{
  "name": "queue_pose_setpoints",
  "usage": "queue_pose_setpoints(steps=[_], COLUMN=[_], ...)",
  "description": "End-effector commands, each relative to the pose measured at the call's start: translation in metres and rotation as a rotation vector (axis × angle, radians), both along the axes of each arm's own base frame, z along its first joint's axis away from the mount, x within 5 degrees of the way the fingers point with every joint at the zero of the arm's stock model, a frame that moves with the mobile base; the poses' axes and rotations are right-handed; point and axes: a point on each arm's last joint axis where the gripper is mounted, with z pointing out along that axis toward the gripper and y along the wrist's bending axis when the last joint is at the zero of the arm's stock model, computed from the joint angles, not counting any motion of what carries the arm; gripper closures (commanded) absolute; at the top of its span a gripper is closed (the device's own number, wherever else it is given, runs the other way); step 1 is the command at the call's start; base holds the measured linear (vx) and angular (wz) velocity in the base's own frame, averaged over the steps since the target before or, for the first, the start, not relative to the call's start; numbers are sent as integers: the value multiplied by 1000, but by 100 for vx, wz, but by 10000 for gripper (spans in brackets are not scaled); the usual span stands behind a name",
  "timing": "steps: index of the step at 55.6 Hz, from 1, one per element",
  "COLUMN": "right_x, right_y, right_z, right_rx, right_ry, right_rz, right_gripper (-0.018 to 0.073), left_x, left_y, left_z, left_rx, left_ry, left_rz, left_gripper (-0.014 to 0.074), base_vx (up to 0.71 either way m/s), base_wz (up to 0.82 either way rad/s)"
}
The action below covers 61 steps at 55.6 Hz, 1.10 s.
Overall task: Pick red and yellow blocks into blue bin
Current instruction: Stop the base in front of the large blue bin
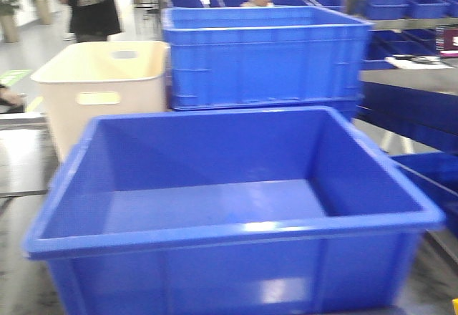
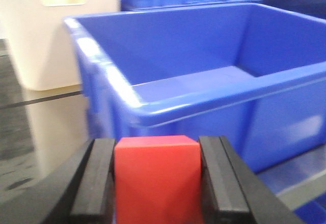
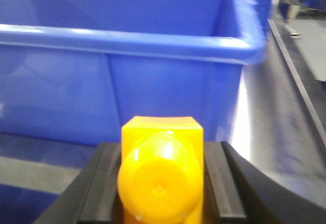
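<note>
The left gripper [image 2: 157, 150] is clamped on the red cube [image 2: 155, 188], just outside the blue bin's [image 2: 204, 101] near rim. The right gripper [image 3: 162, 151] grasps the yellow studded brick [image 3: 161, 183], also outside the bin's near wall.

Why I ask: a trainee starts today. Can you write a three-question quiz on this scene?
1. True or false: the left end effector is shut on the red block.
2. What does the right end effector grip? A) yellow brick B) green ball C) nothing
3. In the front view, what colour is the tub with handle slots behind the blue bin's left corner?
Key: 1 true; 2 A; 3 cream.
</note>
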Motion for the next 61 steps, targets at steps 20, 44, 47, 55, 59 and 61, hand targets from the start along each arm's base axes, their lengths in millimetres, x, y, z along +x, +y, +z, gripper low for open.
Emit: queue_pose_setpoints(steps=[20, 44, 47, 55, 59, 61], right_x=[2, 2, 2, 2, 2, 2], right_y=[-1, -1, -1, -1, -1, 0], right_z=[16, 16, 16, 17, 17, 17], right_rx=[11, 11, 11, 12, 16, 25], right_ry=[-107, -107, -107, -110, -109, -107], right_rz=[-10, -10, -10, -11, -10, -10], right_gripper=[570, 570, 570, 570, 570, 570], left_x=[1, 1, 1, 1, 1, 1], left_y=[0, 0, 0, 0, 0, 0], left_z=[16, 16, 16, 16, 16, 16], left_rx=[-54, -54, -54, -54, -55, -55], left_ry=[-91, -91, -91, -91, -93, -93], left_rz=[12, 12, 12, 12, 12, 12], left_gripper=[594, 594, 594, 594, 594, 594], base_vx=[6, 0, 0, 0, 0, 0], base_wz=[25, 1, 0, 0, 0, 0])
